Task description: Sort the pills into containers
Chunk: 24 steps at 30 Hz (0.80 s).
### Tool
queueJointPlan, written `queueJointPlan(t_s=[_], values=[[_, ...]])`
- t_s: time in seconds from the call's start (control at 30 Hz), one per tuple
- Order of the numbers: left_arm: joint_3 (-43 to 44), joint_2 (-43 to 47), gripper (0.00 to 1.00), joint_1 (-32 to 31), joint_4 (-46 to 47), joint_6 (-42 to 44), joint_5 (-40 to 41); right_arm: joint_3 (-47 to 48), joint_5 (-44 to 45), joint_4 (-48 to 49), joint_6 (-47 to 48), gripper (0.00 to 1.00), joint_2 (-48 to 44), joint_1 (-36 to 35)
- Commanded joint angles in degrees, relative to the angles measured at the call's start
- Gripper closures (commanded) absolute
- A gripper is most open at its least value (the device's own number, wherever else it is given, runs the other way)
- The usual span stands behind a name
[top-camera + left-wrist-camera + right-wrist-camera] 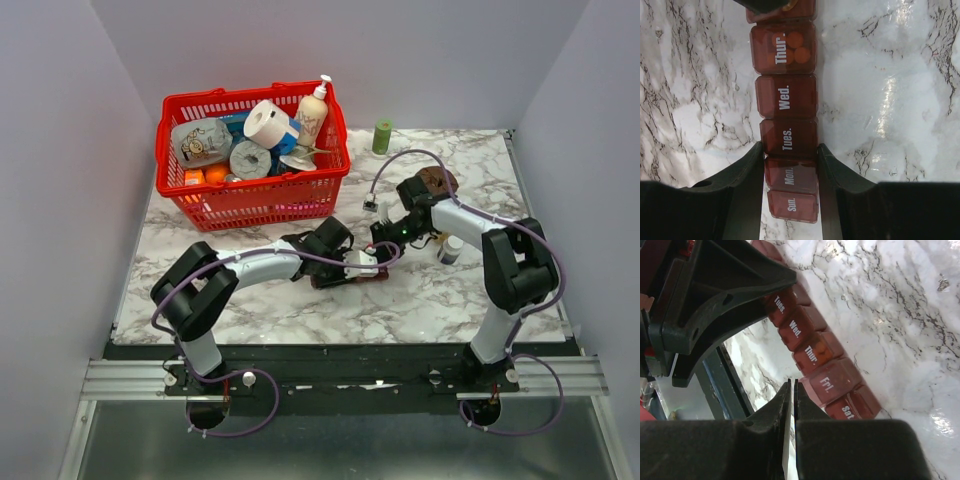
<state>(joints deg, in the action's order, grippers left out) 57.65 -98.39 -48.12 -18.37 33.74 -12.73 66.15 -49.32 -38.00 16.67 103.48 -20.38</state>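
Observation:
The containers [787, 100] are a maroon strip of day-labelled compartments lying on the marble table. My left gripper [790, 146] is shut on the strip, its fingers pressing both sides near the Mon. and Tues. boxes. Three round pills [796, 47] show through the Thur. lid. In the right wrist view my right gripper [792, 383] is shut with nothing between its fingers, its tips just beside the Fri. box of the containers [812, 352]. From above, the left gripper [365, 265] and right gripper [385, 238] meet over the containers [345, 278] at mid-table.
A red basket [250, 195] full of household items stands at the back left. A green cylinder [382, 136] is at the back centre. A small white-capped bottle [451, 249] stands by the right arm, and a brown object [437, 180] lies behind it.

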Motion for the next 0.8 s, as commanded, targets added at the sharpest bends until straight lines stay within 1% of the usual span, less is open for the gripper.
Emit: queueJointPlan(t_s=[0.0,0.17,0.4,0.5,0.6,0.7,0.77], values=[[0.8,-2.24,0.82,0.22,-3.25,-2.36,-0.28,-0.94,2.19,-1.29,0.65,0.87,-0.04,-0.89],[1.5,-3.21,0.82,0.31,-4.04,-3.41,-0.01,-1.46,8.53,0.47,-2.33,0.92,1.98,-1.33],[2.47,-4.09,0.82,0.31,-4.57,-4.2,-0.01,-1.9,15.65,2.23,-4.01,0.93,3.48,-1.42],[2.82,-4.0,0.82,0.31,-4.83,-4.99,0.08,-0.85,22.58,2.32,-5.15,0.93,5.94,-1.5],[3.17,-4.09,0.82,0.31,-5.09,-5.7,0.25,-0.76,25.75,2.58,-5.33,0.93,6.56,-1.94],[3.7,-4.53,0.82,0.31,-5.36,-5.96,0.25,-1.02,27.0,3.37,-5.24,0.93,6.29,-2.21],[3.79,-4.71,0.82,0.31,-5.36,-6.05,0.34,-0.59,25.51,3.28,-5.24,0.93,5.42,-2.12]])
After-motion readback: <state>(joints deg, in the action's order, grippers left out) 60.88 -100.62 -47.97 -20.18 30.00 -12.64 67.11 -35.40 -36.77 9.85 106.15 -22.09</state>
